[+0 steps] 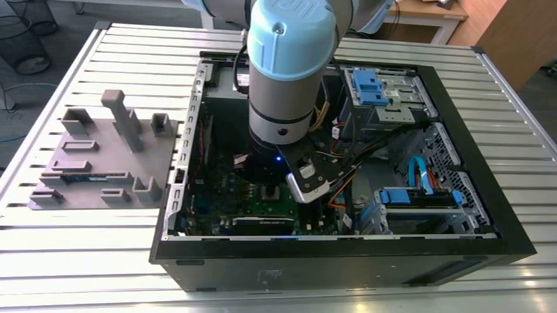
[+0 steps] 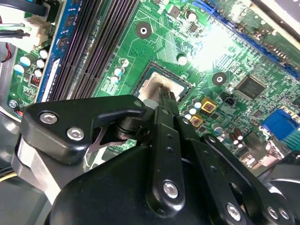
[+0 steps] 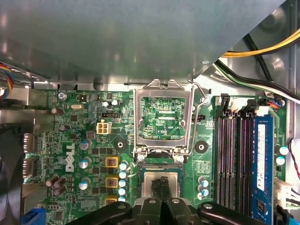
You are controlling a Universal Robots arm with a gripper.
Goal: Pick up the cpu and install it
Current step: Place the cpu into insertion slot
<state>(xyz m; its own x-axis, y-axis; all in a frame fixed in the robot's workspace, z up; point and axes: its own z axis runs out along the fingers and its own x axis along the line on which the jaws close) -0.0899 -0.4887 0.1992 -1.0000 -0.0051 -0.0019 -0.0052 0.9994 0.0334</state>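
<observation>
Presently | gripper [image 3: 161,182] closed, jaws together, tips straight above cpu [image 3: 174,184] | cpu lies flat, seated just beside hinge edge of open socket frame [image 3: 163,117] | no sideways offset seen

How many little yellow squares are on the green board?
3 yellow squares, seen in the first wrist view, all in one line: one, the next, and the last right by the gripper. More may be hidden under the gripper.
</observation>
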